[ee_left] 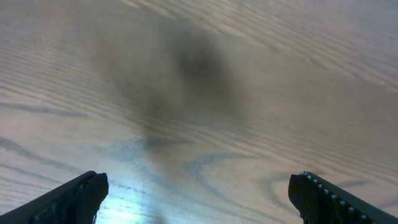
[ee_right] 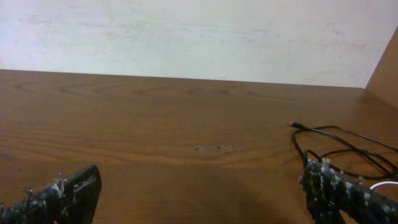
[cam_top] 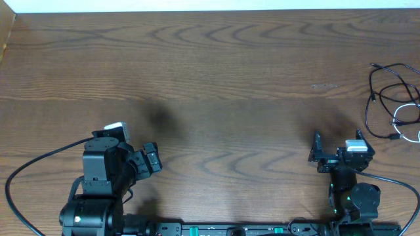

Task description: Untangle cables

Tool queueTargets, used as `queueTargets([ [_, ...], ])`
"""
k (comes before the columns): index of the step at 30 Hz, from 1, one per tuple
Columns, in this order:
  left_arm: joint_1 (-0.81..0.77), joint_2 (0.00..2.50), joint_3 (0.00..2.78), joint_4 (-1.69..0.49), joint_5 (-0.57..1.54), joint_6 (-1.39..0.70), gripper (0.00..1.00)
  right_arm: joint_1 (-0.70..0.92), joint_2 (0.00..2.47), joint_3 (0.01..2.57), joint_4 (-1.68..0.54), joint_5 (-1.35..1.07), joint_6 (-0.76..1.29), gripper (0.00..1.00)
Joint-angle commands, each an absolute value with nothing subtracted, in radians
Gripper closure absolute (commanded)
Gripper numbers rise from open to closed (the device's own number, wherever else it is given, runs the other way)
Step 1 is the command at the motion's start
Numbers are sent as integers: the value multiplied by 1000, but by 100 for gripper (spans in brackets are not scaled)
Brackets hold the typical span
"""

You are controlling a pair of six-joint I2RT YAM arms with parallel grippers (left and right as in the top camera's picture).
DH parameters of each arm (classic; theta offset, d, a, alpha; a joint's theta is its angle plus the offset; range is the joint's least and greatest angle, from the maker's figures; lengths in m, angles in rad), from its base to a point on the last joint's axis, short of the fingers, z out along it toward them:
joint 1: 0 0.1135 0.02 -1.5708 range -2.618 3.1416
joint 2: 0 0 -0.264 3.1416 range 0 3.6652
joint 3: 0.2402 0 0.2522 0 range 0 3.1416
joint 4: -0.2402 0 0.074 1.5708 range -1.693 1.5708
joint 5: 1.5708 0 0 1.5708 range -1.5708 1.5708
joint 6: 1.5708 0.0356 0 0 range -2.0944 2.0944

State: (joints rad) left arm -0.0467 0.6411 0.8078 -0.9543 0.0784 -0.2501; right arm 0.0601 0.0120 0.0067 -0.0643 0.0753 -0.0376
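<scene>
- Sitting at right edge of brown wooden worktop (cam_top: 210, 78): tangle of thin black cables (cam_top: 392, 98) and one white cable (cam_top: 398, 118).
- Right fingers (ee_right: 74, 186) apart, empty; tangle ahead-right, nearer this arm.
- Left fingers (ee_left: 74, 196) apart, empty, well away.

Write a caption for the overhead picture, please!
Left gripper and right gripper wait open and empty over the wooden table, cables tangled at its right edge.
</scene>
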Motion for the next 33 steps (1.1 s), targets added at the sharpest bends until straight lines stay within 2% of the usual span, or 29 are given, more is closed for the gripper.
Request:
queueTargets([
  [1, -47, 593, 791, -942, 52, -202, 2, 51, 5, 5, -70, 68, -49, 1],
  [7, -46, 441, 646, -749, 52, -62, 2, 51, 5, 5, -70, 69, -49, 1],
  [19, -46, 66, 197, -294, 52, -52, 2, 51, 5, 5, -70, 68, -49, 1],
  [28, -46, 1, 12, 53, 52, 15, 3, 51, 5, 5, -70, 69, -49, 1],
  [33, -45, 1, 4, 27, 40, 109, 2, 51, 5, 5, -70, 69, -49, 1],
])
